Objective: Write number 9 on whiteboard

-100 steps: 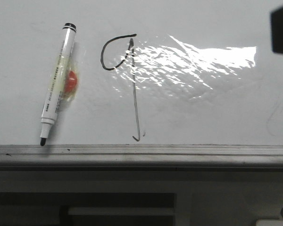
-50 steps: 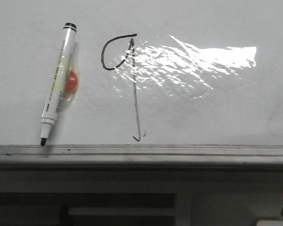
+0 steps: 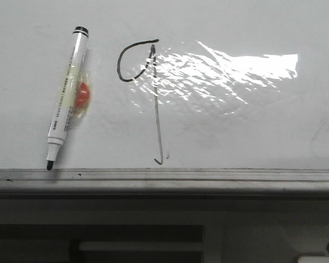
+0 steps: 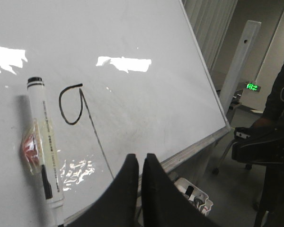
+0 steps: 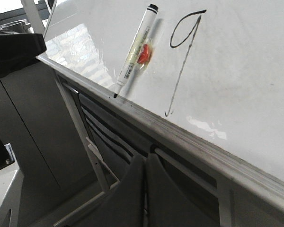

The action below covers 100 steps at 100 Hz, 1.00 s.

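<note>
The number 9 (image 3: pixel 153 104) is drawn in thin black line on the whiteboard (image 3: pixel 236 131), with an open loop above a long stem and a hooked foot. It also shows in the left wrist view (image 4: pixel 78 106) and the right wrist view (image 5: pixel 182 56). A white marker pen (image 3: pixel 67 96) with a black tip and an orange-red blob lies on the board left of the figure. My left gripper (image 4: pixel 141 158) is shut and empty, near the board's edge rail. My right gripper (image 5: pixel 145 158) is shut and empty, below the rail. Neither gripper shows in the front view.
A grey metal rail (image 3: pixel 164 178) runs along the board's near edge, with dark frame parts (image 5: pixel 99 156) beneath it. A bright glare patch (image 3: pixel 230 71) lies right of the figure. A black chair (image 4: pixel 262 142) stands beyond the board's side.
A dark object at the front view's top right corner one second ago has left the view. The marker and the figure have not moved.
</note>
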Available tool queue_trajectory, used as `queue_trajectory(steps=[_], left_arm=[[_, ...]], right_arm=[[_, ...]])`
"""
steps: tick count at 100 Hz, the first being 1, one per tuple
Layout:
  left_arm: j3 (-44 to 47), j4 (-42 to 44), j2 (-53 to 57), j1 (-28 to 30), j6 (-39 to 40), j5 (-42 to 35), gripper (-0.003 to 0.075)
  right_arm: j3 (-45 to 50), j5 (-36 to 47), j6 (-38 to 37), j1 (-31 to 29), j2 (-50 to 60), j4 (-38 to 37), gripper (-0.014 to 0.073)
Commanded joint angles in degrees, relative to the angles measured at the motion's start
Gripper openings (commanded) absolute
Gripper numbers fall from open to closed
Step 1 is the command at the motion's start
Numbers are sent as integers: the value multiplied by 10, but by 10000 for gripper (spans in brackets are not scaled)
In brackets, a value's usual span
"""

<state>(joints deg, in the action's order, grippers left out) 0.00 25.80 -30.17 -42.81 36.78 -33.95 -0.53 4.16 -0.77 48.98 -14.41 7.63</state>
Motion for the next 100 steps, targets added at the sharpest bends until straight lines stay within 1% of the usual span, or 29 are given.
queue_trajectory(steps=[1,5,10,17,22,29,41,46,63,80,92,100], left_arm=[[11,-17,15,0,-1,-11,-20],[11,-37,19,1,-1,33,-20],[11,-90,35,3,-1,81,-20],[11,-121,64,6,-6,108,-20],[11,-135,85,15,-33,123,-20],[11,-164,112,41,-109,136,-20],[11,-216,158,109,-296,163,-20],[11,-226,176,138,-336,176,-20],[11,-262,236,231,-345,238,-20],[11,-263,287,321,-345,298,-20],[11,-258,320,363,-343,356,-20],[11,-258,320,374,-341,384,-20]], right_arm=[[-15,42,2,1,-5,-8,-62],[-15,42,2,1,-5,-8,-62],[-15,42,2,1,-5,-8,-62],[-15,42,2,1,-5,-8,-62],[-15,42,2,1,-5,-8,-62],[-15,42,2,1,-5,-8,-62],[-15,42,2,1,-5,-8,-62],[-15,42,2,1,-5,-8,-62],[-15,42,2,1,-5,-8,-62],[-15,42,2,1,-5,-8,-62],[-15,42,2,1,-5,-8,-62],[-15,41,2,1,-5,-8,-62]])
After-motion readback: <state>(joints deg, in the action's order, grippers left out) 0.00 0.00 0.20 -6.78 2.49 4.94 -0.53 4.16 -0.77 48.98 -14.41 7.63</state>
